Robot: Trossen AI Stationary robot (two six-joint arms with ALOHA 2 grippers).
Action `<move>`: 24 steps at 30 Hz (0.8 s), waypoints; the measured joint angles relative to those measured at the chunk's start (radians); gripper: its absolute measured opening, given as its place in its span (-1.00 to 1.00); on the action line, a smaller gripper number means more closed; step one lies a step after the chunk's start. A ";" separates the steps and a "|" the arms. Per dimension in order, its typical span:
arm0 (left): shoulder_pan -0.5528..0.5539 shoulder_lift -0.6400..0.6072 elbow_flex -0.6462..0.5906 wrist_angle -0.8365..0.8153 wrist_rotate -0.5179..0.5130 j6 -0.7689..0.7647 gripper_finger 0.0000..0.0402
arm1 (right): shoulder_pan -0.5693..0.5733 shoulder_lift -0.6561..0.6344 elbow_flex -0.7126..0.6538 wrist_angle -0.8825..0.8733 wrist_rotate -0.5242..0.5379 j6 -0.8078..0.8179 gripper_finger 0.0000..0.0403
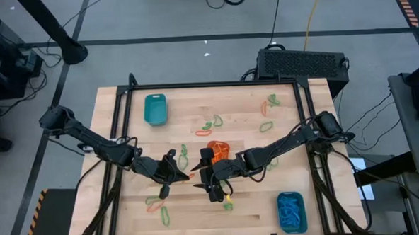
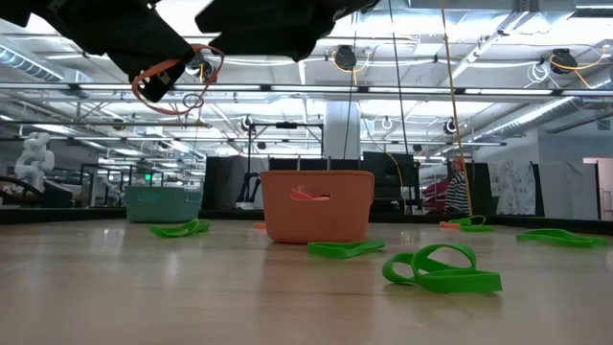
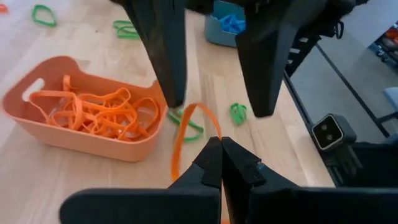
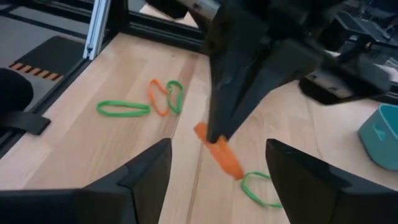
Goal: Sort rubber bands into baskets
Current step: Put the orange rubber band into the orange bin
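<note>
My left gripper (image 1: 171,174) is shut on an orange rubber band (image 3: 186,134), raised above the table left of the orange basket (image 1: 218,151). That basket holds several orange bands (image 3: 93,112). My right gripper (image 1: 214,190) is open and faces the left one. Its two fingers (image 3: 168,56) stand on either side of the band's far end, and I cannot tell whether they touch it. A teal basket (image 1: 154,109) stands at the far left. Another teal basket (image 1: 291,212), at the near right, holds blue bands. Green and orange bands (image 1: 211,123) lie loose on the table. My left gripper pinches the orange band between its two shut fingertips at one spot on the loop (image 3: 210,140). The fingers slant down toward the table's right. The rest of the loop (image 2: 177,84) sticks out past the fingertips and hangs slack, clear of the table.
Loose green bands lie near the grippers (image 4: 123,109), in front of the orange basket (image 2: 441,268) and at the far right (image 1: 269,104). An orange and a green band lie near the front edge (image 1: 157,205). A black frame (image 1: 208,84) borders the table.
</note>
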 joint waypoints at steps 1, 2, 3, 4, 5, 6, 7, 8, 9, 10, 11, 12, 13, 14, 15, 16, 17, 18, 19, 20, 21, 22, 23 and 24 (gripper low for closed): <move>0.000 0.000 0.000 -0.001 0.005 0.000 -0.99 | -0.003 0.000 0.000 0.000 0.000 0.000 0.25; 0.000 0.000 0.000 0.000 0.010 0.000 -0.99 | -0.006 -0.001 0.000 0.000 0.000 0.003 0.24; 0.000 0.000 0.000 0.001 0.010 0.000 -0.99 | -0.009 -0.001 0.000 -0.003 0.000 0.004 0.23; 0.000 0.000 0.000 0.003 0.011 0.002 -0.99 | -0.010 0.000 0.000 -0.005 -0.001 0.005 0.20; 0.000 0.000 0.000 0.008 0.011 0.012 -0.99 | -0.012 0.000 0.000 -0.005 -0.004 0.004 0.17; 0.000 0.000 0.000 0.017 0.011 0.018 -0.99 | -0.015 0.000 0.000 -0.004 -0.018 0.005 0.14; 0.000 0.000 0.000 0.028 0.011 0.020 -0.99 | -0.017 0.000 0.000 -0.003 -0.036 0.007 0.10; 0.000 0.000 0.000 0.033 0.011 0.020 -0.99 | -0.018 0.000 0.000 -0.003 -0.050 0.008 0.06; 0.000 0.000 0.000 0.033 0.011 0.020 -0.99 | -0.019 0.000 0.000 -0.004 -0.056 0.009 0.02; 0.000 0.000 0.000 0.033 0.011 0.021 -0.99 | -0.020 0.000 0.000 -0.005 -0.058 0.009 -0.03; 0.000 0.000 0.000 0.033 0.011 0.021 -0.99 | -0.020 0.000 0.000 -0.004 -0.060 0.009 -0.08; 0.000 0.000 0.000 0.034 0.011 0.021 -0.99 | -0.021 0.000 0.000 -0.004 -0.068 0.008 -0.14; 0.000 0.000 0.000 0.034 0.011 0.021 -0.99 | -0.021 -0.001 0.000 -0.002 -0.081 0.005 -0.19; 0.000 0.000 0.000 0.034 0.011 0.021 -0.99 | -0.021 -0.001 0.000 -0.002 -0.083 0.002 -0.26; 0.000 0.000 0.000 0.034 0.010 0.021 -0.99 | -0.021 -0.001 0.000 -0.004 -0.083 -0.002 -0.33; 0.000 0.000 0.000 0.034 0.010 0.021 -0.99 | -0.021 -0.001 0.000 -0.005 -0.083 -0.006 -0.41; 0.000 0.000 0.000 0.034 0.010 0.020 -0.99 | -0.022 -0.001 0.000 -0.004 -0.084 -0.010 -0.50; 0.000 0.000 0.000 0.034 0.010 0.020 -0.99 | -0.023 -0.001 0.000 -0.004 -0.084 -0.014 -0.59; 0.000 0.000 0.000 0.034 0.009 0.020 -0.99 | -0.023 -0.001 0.000 -0.004 -0.087 -0.017 -0.68; 0.000 0.000 0.000 0.034 0.005 0.020 -0.99 | -0.023 -0.001 0.000 -0.004 -0.095 -0.023 -0.78; 0.000 0.000 0.000 0.034 -0.004 0.019 -0.98 | -0.023 -0.001 0.000 -0.004 -0.106 -0.030 -0.88; 0.000 0.000 0.000 0.034 -0.016 0.020 -0.96 | -0.023 -0.001 0.000 -0.004 -0.109 -0.039 -0.93; 0.000 0.000 0.000 0.034 -0.022 0.025 -0.93 | -0.023 -0.001 0.000 -0.004 -0.109 -0.045 -0.96; 0.000 0.000 0.000 0.035 -0.024 0.043 -0.89 | -0.023 -0.001 0.000 -0.004 -0.109 -0.046 -0.96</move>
